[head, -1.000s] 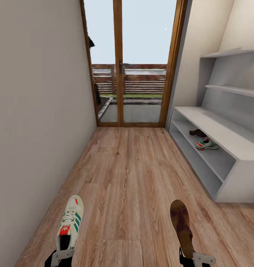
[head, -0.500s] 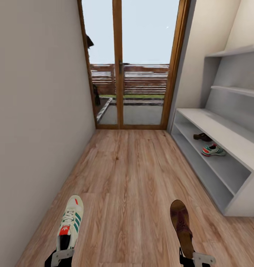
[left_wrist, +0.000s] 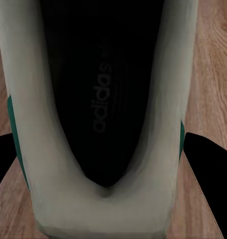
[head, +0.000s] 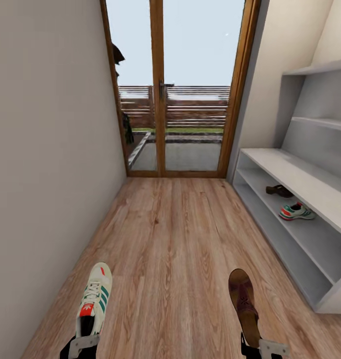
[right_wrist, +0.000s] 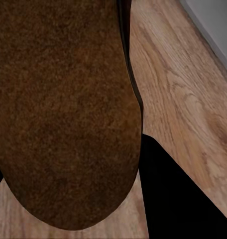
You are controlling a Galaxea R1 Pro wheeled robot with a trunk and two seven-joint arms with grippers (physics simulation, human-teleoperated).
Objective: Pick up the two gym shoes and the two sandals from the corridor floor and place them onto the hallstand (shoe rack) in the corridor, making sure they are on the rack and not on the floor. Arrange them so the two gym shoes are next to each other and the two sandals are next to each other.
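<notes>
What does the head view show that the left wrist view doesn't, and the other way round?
Head view alone: the light grey hallstand with one brown sandal and one white, green-striped gym shoe on its upper open shelf, the wood-framed glass doors, and a brown sandal held by the right gripper.
Left wrist view alone: the held sneaker's dark insole, printed "adidas".
Both: the white sneaker in the left gripper, over wood-plank floor.

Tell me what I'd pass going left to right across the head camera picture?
Plain beige wall → white sneaker with green stripes → wood-framed glass door → brown leather sandal → light grey shoe rack.
</notes>
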